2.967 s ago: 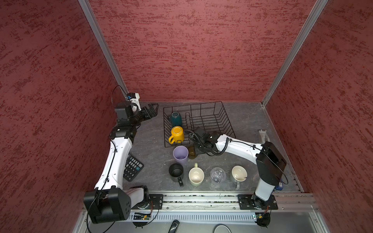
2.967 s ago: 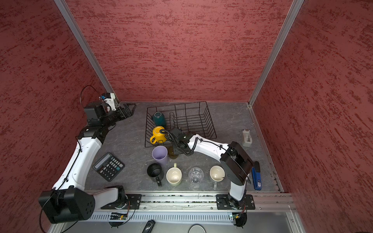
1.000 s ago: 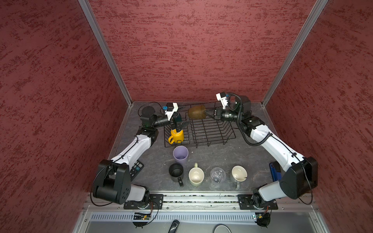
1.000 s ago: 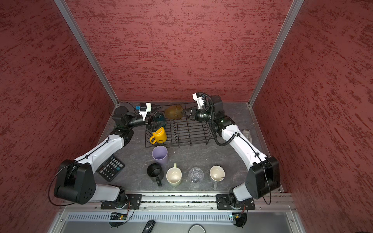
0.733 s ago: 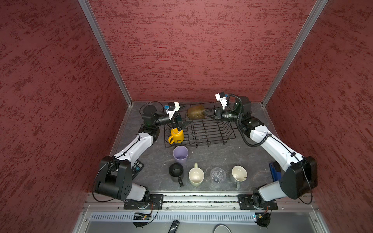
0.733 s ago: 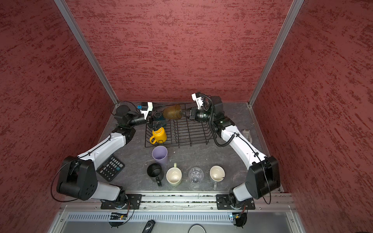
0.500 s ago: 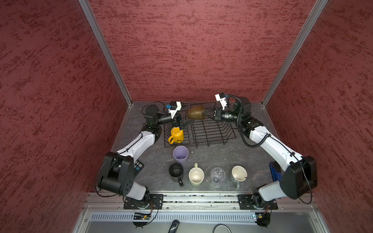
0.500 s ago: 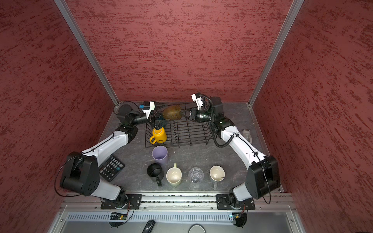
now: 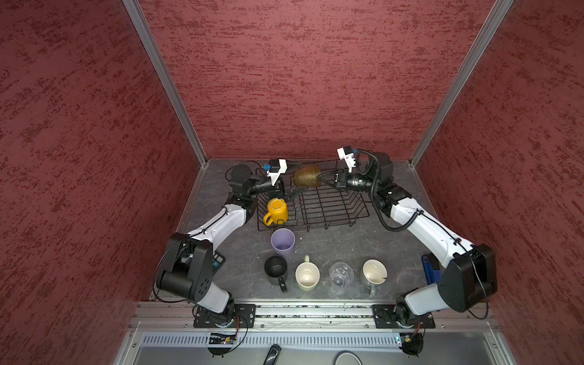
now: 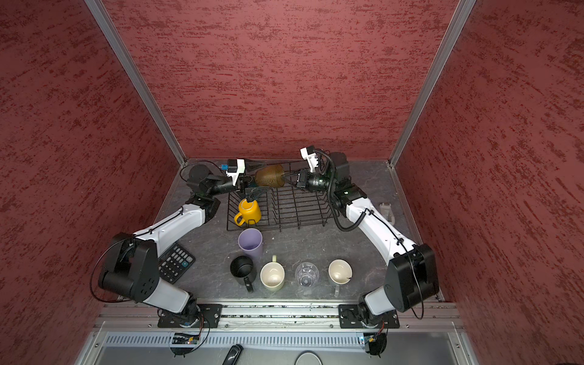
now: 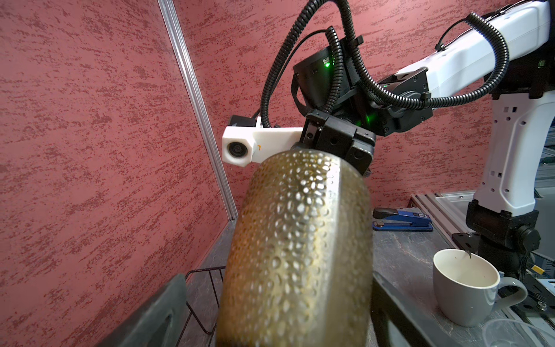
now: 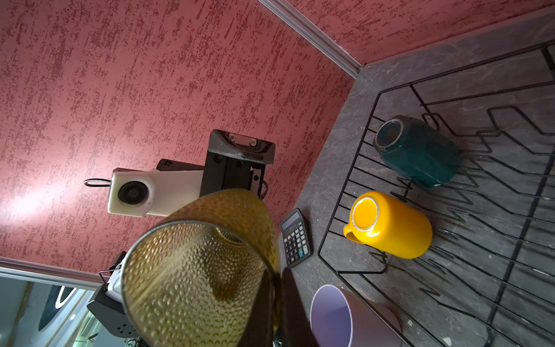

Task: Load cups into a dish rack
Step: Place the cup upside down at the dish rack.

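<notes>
The brown glass (image 9: 306,178) (image 10: 269,175) hangs on its side above the back of the dish rack (image 9: 331,215) (image 12: 360,144). My right gripper (image 9: 320,178) (image 12: 277,279) is shut on its rim. My left gripper (image 9: 295,177) (image 11: 277,278) is open, its fingers straddling the glass's base end with a gap on one side. A yellow mug (image 9: 277,210) and a teal mug (image 12: 420,150) lie in the rack's left end. In front of the rack stand the lilac tumbler (image 9: 282,242), black mug (image 9: 275,270), cream mug (image 9: 307,276), clear glass (image 9: 340,274) and grey mug (image 9: 374,273).
A calculator (image 10: 175,264) lies at the left beside my left arm. A blue stapler (image 9: 428,268) lies at the right edge, and a small white object (image 10: 387,211) sits near the right wall. Red walls close in the back and both sides.
My right gripper has carried the brown glass from the rack's front up over its back. My left gripper swung in from the far left, slid around the glass, and its jaws have narrowed.
</notes>
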